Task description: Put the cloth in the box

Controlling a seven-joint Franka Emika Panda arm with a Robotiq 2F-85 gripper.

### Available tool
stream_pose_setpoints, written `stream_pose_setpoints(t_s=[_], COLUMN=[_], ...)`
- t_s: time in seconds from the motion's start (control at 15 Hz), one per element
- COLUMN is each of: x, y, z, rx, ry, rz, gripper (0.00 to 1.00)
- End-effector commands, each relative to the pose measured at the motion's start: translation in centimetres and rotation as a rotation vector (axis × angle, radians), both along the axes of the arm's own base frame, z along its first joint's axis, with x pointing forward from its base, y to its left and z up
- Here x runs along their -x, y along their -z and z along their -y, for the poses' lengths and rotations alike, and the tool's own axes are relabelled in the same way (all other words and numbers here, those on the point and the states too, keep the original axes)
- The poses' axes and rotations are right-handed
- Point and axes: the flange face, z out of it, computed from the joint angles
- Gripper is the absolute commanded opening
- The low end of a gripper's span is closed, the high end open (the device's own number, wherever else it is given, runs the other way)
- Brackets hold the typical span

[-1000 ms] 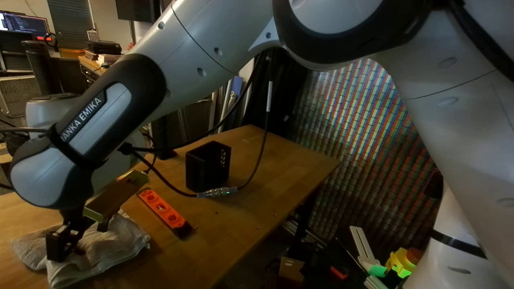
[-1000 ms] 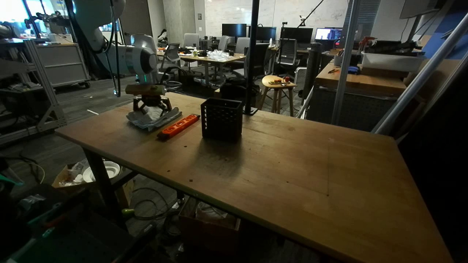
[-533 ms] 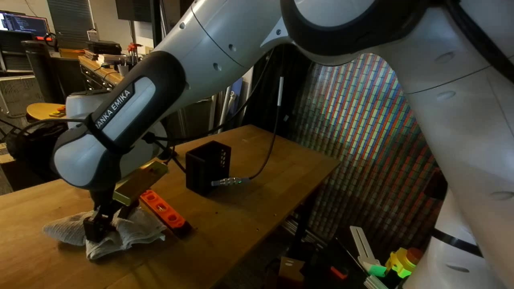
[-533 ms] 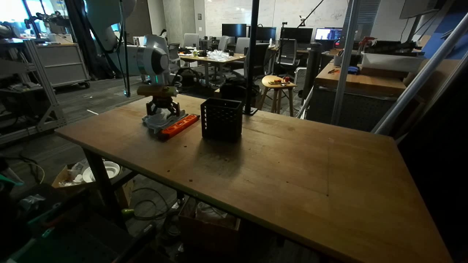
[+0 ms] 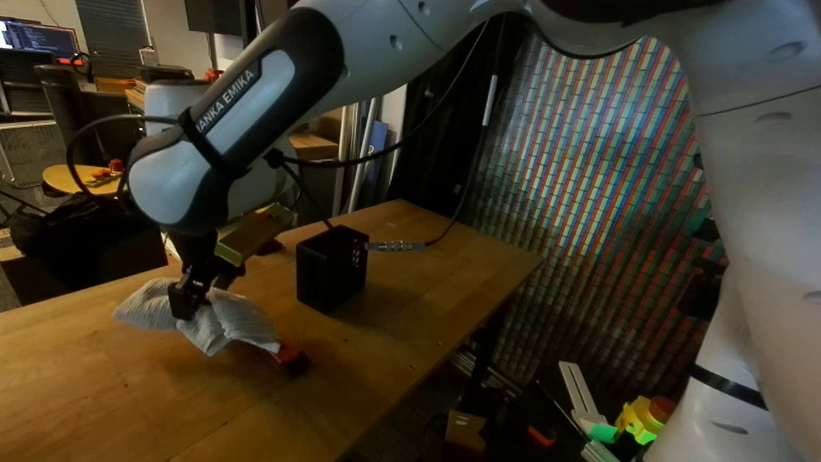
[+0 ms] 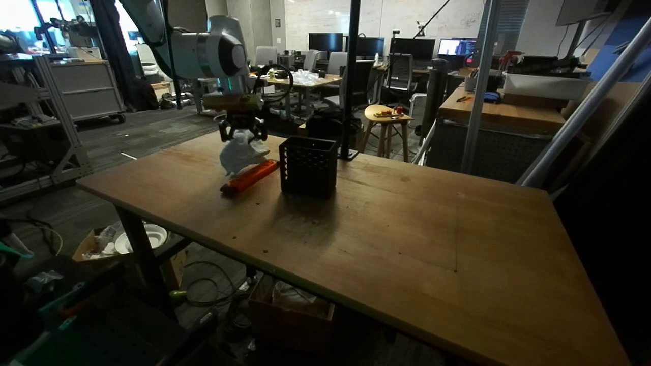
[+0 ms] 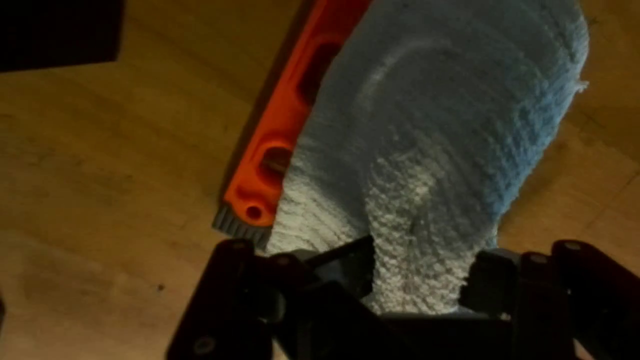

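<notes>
The pale grey cloth [image 5: 231, 321] hangs bunched above the table in both exterior views, pinched by my gripper [image 6: 243, 134]. In the wrist view the cloth [image 7: 425, 125] fills the upper middle, and a gathered fold of it is squeezed between my gripper's two dark pads [image 7: 492, 280]. The black box [image 5: 327, 276] stands upright on the table with its top open; its perforated side shows in an exterior view [image 6: 308, 170]. My gripper and the cloth are beside the box, apart from it. What lies inside the box is hidden.
An orange level [image 6: 249, 178] lies on the wooden table [image 5: 410, 256] below the cloth, partly covered by it in the wrist view. Whether they touch, I cannot tell. A black pole [image 6: 351, 81] rises behind the box, and an arm cable [image 5: 449, 224] passes near it.
My gripper has closed on the cloth and lifted it off the table. Both have moved towards the box and up, and the cloth now hangs over the level.
</notes>
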Motion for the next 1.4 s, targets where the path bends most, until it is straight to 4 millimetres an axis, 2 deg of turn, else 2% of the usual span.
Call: stream_pose_setpoints(t_s=[0.0,0.13,0.33,0.6,0.73,0.87,1.0,1.33], x=[0.5,0.4,0.5,0.5,0.5,0.6,0.7,1.8], y=[-6.5,-8.8,-11.1,-13.4,-14.0,-13.9,-12.8,-8.8], z=[3.2,6.1,10.2,15.3,17.1,18.4,19.4,21.1], rx=[0.016,0.038,0.091,0.169,0.197,0.212,0.219,0.202], ry=[0.029,0.075,0.122,0.162,0.176,0.187,0.196,0.215], rz=[0.076,0.108,0.144,0.172,0.175,0.169,0.148,0.073], gripper=[0.03,0.03,0.03,0.03,0.03,0.03,0.03,0.03])
